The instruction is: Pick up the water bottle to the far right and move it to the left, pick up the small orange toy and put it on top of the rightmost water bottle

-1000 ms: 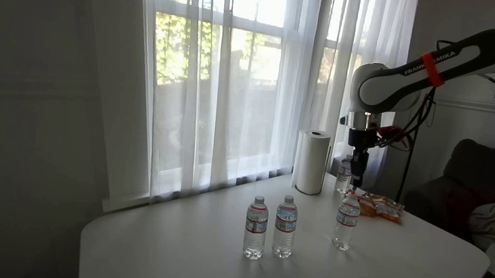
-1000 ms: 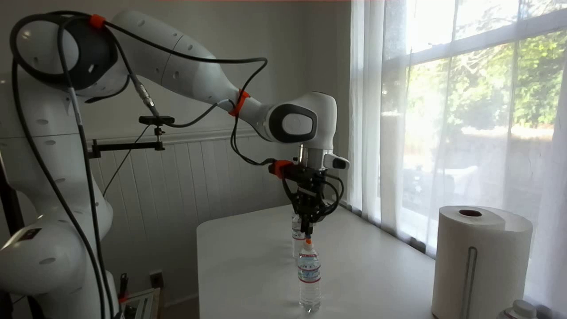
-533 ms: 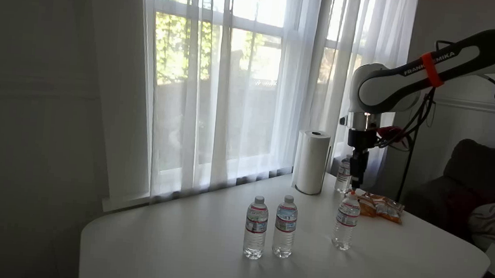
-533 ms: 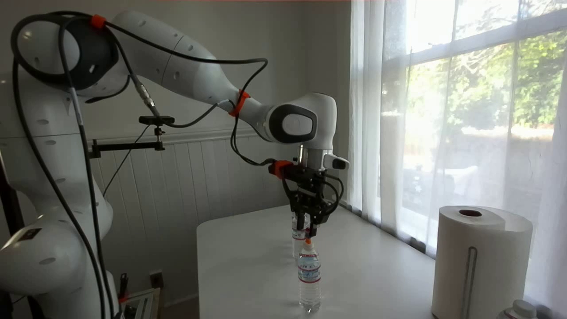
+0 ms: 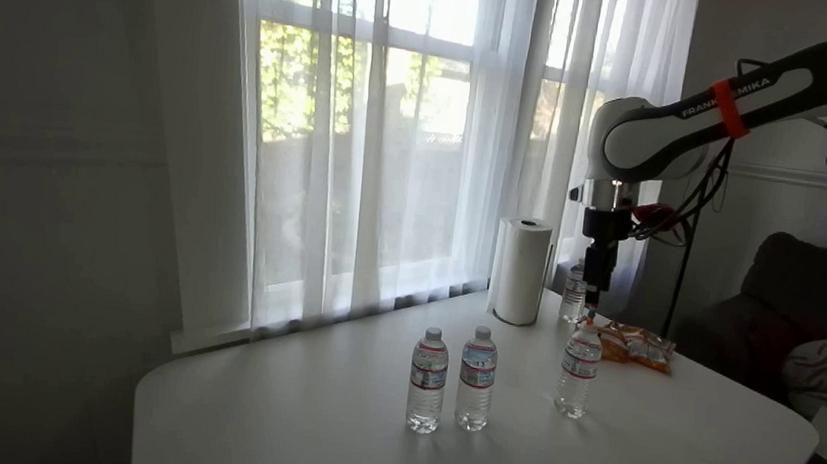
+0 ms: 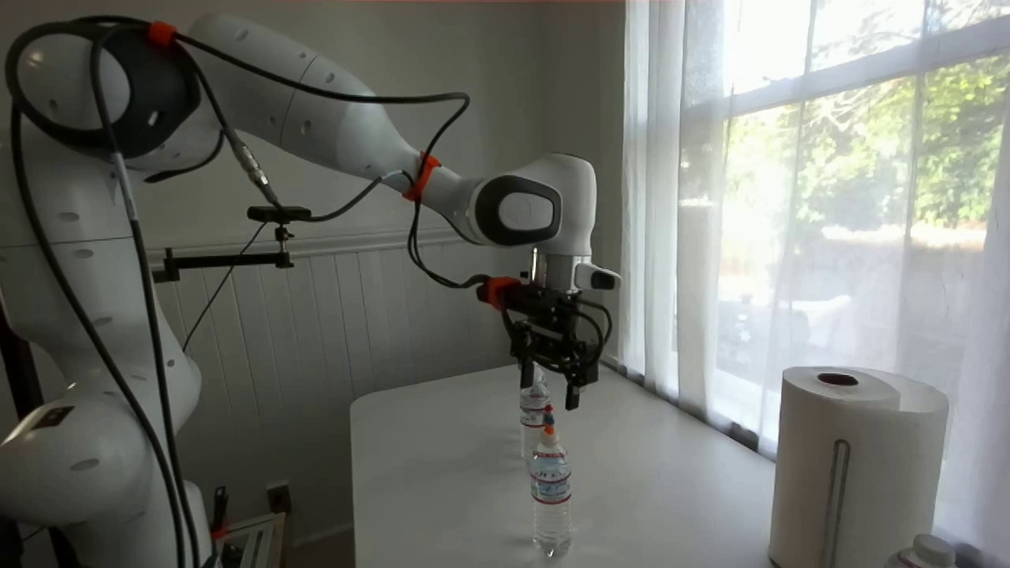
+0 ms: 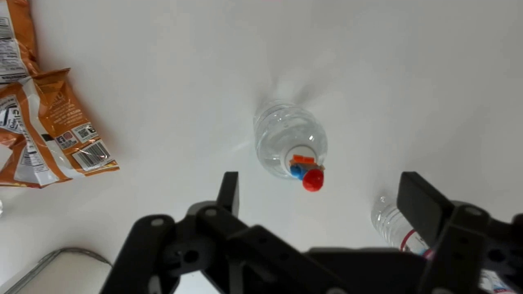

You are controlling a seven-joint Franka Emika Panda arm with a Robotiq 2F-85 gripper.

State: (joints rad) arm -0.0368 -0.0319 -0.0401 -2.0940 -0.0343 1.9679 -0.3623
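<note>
Hand [image 6: 550, 395] above upright toy [image 7: 306, 170] on bottle [image 6: 551, 493]

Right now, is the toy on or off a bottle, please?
On: in an exterior view, the toy stands atop a bottle, clear of the open gripper.

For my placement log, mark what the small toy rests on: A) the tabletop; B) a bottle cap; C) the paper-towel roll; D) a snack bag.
B: the wrist view shows the small toy on the white cap of an upright water bottle.

Paper-towel roll [image 6: 848, 481] upright near sheer curtains [image 5: 378, 170]. Orange packets [image 7: 53, 122] on table [image 5: 296, 414].
</note>
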